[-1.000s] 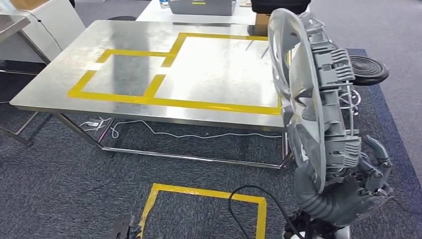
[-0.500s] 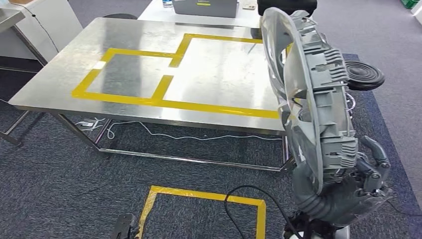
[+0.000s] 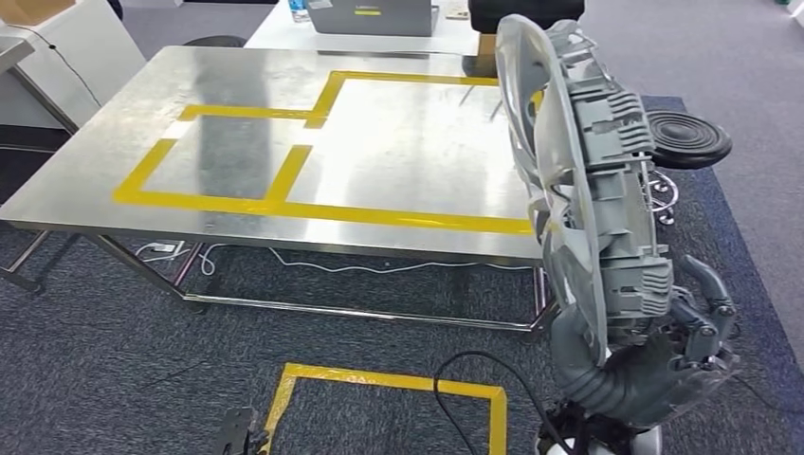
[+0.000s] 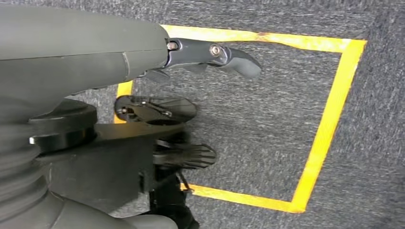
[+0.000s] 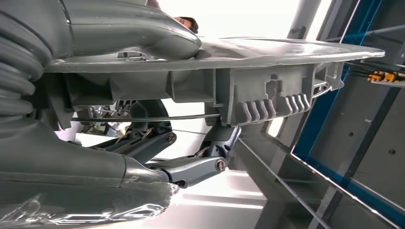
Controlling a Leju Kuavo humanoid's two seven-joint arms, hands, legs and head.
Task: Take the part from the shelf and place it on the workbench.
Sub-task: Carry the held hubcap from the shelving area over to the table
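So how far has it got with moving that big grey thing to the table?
The pickup looks done: the right hand grips the grey part by its lower edge and holds it upright on its edge, off any shelf. The carry is in hand: the part is beside the steel workbench, not resting on it. Left to do: laying it on the tabletop, perhaps inside the yellow tape outline, and letting go.

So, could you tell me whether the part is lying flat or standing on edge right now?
On edge: the grey part stands nearly upright, gripped at its lower rim by the right robot hand.
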